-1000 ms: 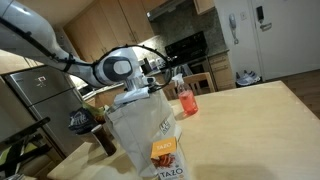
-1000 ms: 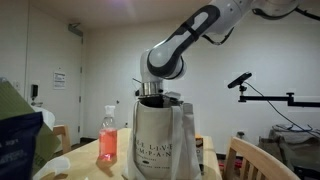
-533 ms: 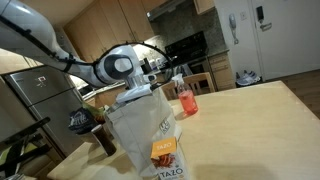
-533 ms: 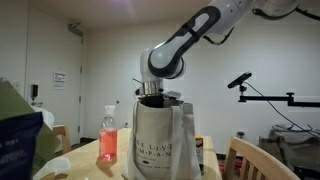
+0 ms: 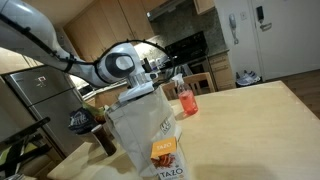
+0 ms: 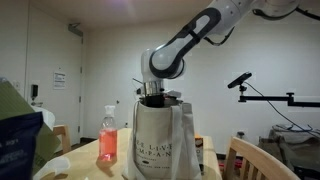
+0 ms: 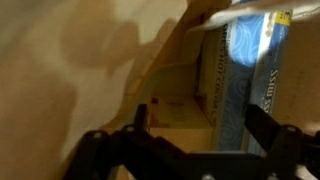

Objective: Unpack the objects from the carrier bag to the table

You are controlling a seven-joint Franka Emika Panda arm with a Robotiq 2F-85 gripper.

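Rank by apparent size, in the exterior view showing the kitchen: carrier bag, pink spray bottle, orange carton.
Largest: carrier bag, clearly.
Then: orange carton, then pink spray bottle; the carton sits nearer the camera, so looks larger.

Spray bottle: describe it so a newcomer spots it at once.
On the light-wood table, find the tall whitish cloth bag under the robot arm. The bottle stands upright beside it. It alone is clear, slim and filled with red-pink liquid.

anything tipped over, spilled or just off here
Nothing stands out. The carrier bag stands upright on the table, the spray bottle upright beside it, and the open gripper is down inside the bag.
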